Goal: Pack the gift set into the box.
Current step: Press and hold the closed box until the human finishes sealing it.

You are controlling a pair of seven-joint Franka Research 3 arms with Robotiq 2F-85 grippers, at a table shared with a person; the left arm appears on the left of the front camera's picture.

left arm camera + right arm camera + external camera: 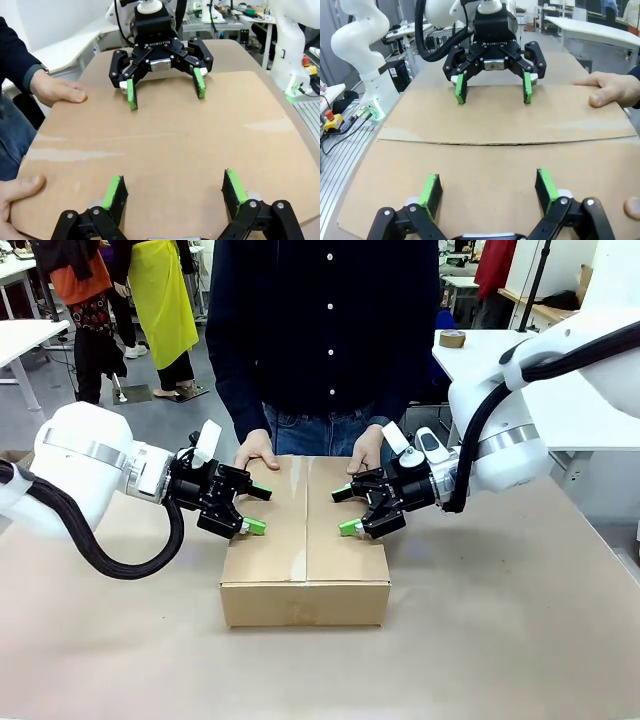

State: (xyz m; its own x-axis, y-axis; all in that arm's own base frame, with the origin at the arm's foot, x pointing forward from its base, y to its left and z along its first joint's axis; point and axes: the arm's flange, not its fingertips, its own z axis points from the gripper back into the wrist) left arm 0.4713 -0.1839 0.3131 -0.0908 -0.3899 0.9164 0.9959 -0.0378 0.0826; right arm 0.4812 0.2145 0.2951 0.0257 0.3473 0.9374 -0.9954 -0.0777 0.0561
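Brown tabletop (500, 640), box (305, 540) flaps shut between my left pincer (258, 510) and right pincer (346, 511), both wide open, empty. Packing looks done, maybe sealing left.

Cannot see into the box (305, 540) — shut flat on top. Cannot follow the person (325, 330) above the chest, cropped by the front view's top edge. Just part of a hand (20, 200) at the left wrist view's lower left corner, just a fingertip (632, 207) at the right wrist view's lower right edge. Left gripper (173, 182) and right gripper (486, 180) cropped below the knuckles by the bottom edge — each in its own wrist view.
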